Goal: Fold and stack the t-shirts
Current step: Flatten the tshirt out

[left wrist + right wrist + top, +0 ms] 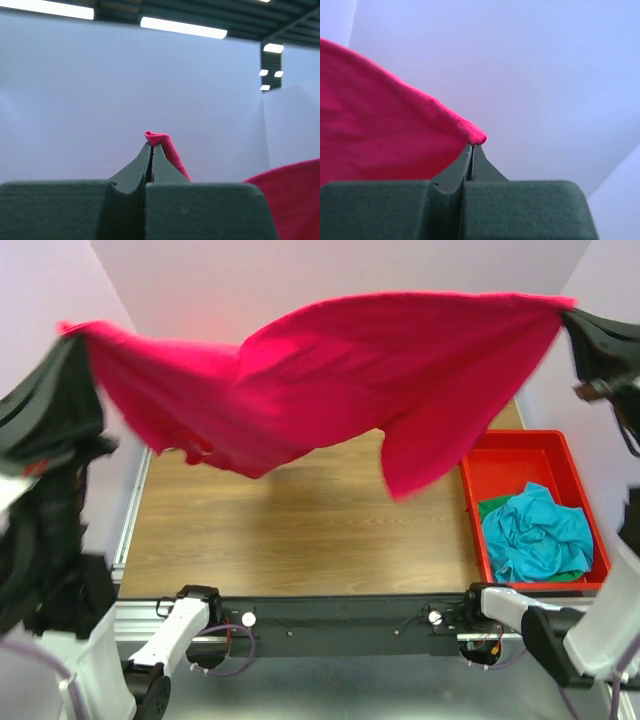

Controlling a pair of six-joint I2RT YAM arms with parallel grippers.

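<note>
Holding the pink shirt [330, 380] spread high above the table [300, 530], sagging mid-span yet hanging clear of the wood. Pinching one corner with the left gripper [151, 145], pressed together on a small roll of cloth (barely a nub past the tips); clamping the opposite corner with the right gripper [471, 146] just as thinly. Leaving a teal shirt [535, 535] and a green shirt [495, 508] in the tray [575, 455] at the table's right edge. Risking a slipped corner under any sharp pull, given such shallow bites; risking also a twisted, creased landing on the table, judging by the drooping fold.
</note>
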